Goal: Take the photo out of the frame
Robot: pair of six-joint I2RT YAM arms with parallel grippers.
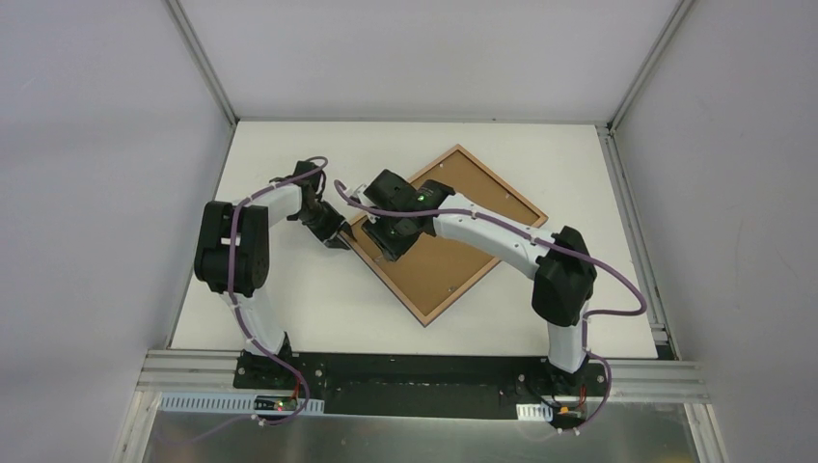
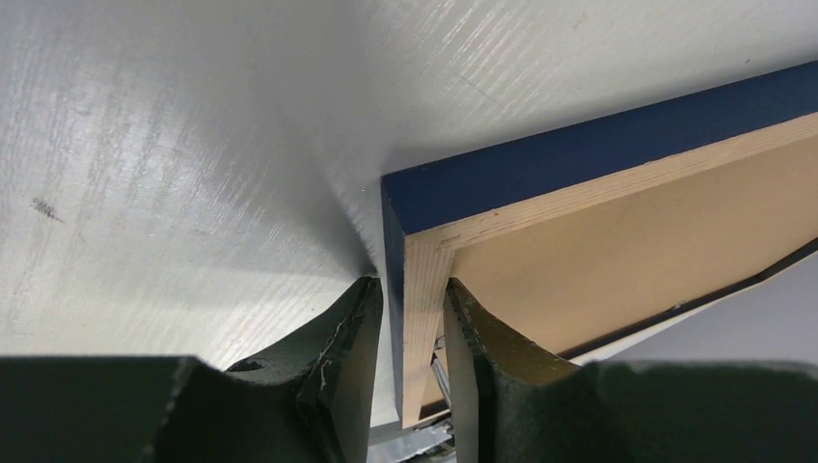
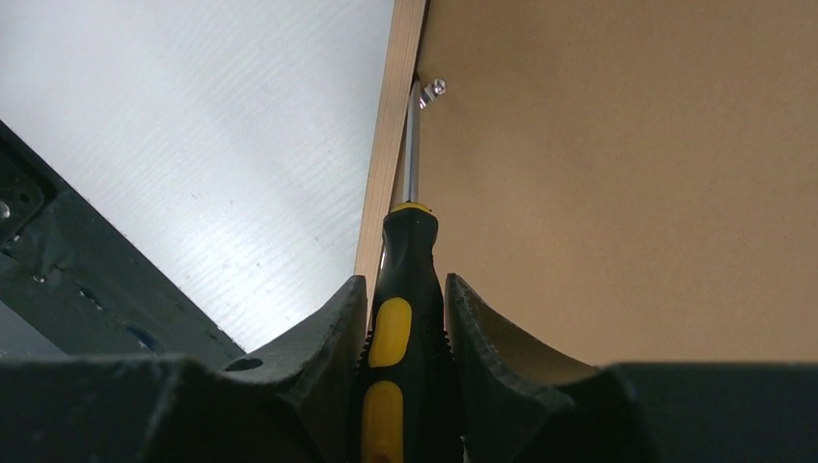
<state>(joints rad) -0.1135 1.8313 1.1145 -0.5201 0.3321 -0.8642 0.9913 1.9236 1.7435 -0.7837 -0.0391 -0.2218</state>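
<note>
Step in hand, by appearance: fastener release. The frame [image 1: 502, 181] lies back-up and diagonal at centre of the top view; your right gripper [image 3: 405, 289] pinches a screwdriver [image 3: 397, 318], tip at a metal tab [image 3: 432, 89] beside the rail, while your left gripper [image 2: 410, 328] straddles the corner rail, jaws close either side, firm contact not confirmable. Next you likely must steady the frame and work that tab clear of the backing board [image 1: 473, 207].

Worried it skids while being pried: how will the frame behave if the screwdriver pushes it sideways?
Probably stiff: the frame shows a solid wood edge. It lies flat on the smooth table, so it would likely slide rather than tip. The left gripper, straddling its corner, should help hold it against the screwdriver.
</note>
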